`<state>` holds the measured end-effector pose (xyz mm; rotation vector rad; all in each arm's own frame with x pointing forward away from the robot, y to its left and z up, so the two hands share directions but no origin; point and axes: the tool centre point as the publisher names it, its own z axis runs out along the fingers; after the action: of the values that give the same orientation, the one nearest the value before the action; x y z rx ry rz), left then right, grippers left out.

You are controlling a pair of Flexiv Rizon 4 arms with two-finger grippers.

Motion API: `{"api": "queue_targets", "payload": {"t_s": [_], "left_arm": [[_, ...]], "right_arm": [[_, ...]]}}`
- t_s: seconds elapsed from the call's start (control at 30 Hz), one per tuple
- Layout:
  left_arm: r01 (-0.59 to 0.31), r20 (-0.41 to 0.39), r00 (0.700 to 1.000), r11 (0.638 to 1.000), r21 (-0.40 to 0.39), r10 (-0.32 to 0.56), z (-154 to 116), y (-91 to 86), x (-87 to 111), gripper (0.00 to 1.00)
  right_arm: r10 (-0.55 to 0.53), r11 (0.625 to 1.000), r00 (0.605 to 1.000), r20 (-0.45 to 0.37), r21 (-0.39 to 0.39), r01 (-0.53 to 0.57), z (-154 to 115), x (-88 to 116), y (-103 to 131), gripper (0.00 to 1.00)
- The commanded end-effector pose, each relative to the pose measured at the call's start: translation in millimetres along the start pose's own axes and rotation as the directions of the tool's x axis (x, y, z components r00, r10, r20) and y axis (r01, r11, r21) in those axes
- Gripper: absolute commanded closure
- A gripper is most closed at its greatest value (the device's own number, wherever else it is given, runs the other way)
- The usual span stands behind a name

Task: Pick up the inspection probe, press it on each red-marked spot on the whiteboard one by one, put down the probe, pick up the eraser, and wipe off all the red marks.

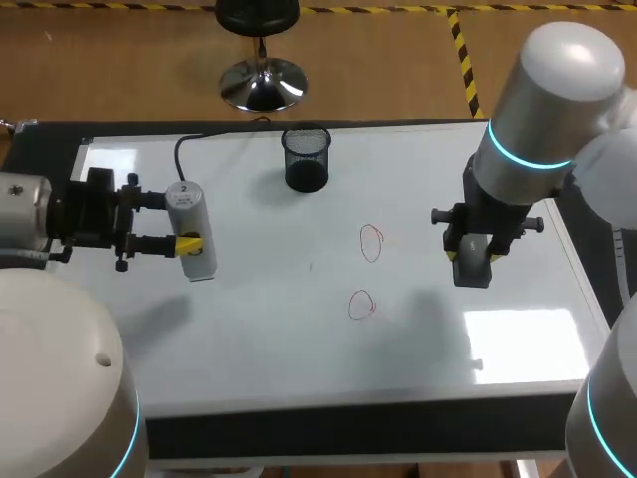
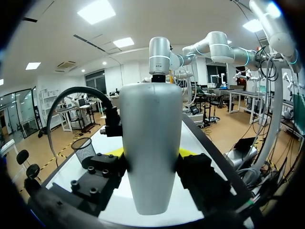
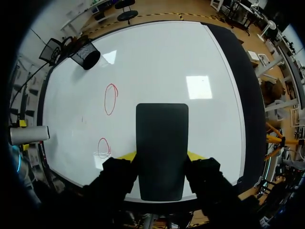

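Inspection probe (image 1: 189,231): in the head view it hangs over the left part of the whiteboard (image 1: 299,339), clamped across its body by the left gripper (image 1: 171,221). The right gripper (image 1: 474,244) grips the eraser (image 1: 474,264) above the board, right of two red marks (image 1: 371,242), both unwiped. A mesh cup (image 1: 306,159) stands at the far edge.

Left wrist view: both fingers bear on the probe's sides, and its tip is clear of the board.

Right wrist view: the eraser sits pinched between the fingers, beside the nearer mark (image 3: 103,146).

Judgement: pressing the marks with the probe is the stage in hand, so the probe is not set down. Next, the probe must come down and press on each mark.
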<state>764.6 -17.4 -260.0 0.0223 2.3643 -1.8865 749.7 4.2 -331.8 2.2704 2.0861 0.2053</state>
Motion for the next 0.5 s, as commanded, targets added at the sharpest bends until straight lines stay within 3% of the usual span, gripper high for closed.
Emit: {"api": "queue_targets", "payload": {"t_s": [0.03,0.5], "left_arm": [[-0.004,-0.005,1.000,1.000,0.025,0.004,13.3,1.4,-2.6,1.00],[-0.006,-0.093,0.996,0.994,0.107,0.016,61.5,2.2,-7.2,1.00]], "right_arm": [[-0.001,1.000,1.000,-0.003,-0.001,0.001,-0.3,-1.1,-0.3,1.00],[-0.001,1.000,1.000,-0.003,-0.001,0.001,-0.3,-1.1,-0.3,1.00]]}}
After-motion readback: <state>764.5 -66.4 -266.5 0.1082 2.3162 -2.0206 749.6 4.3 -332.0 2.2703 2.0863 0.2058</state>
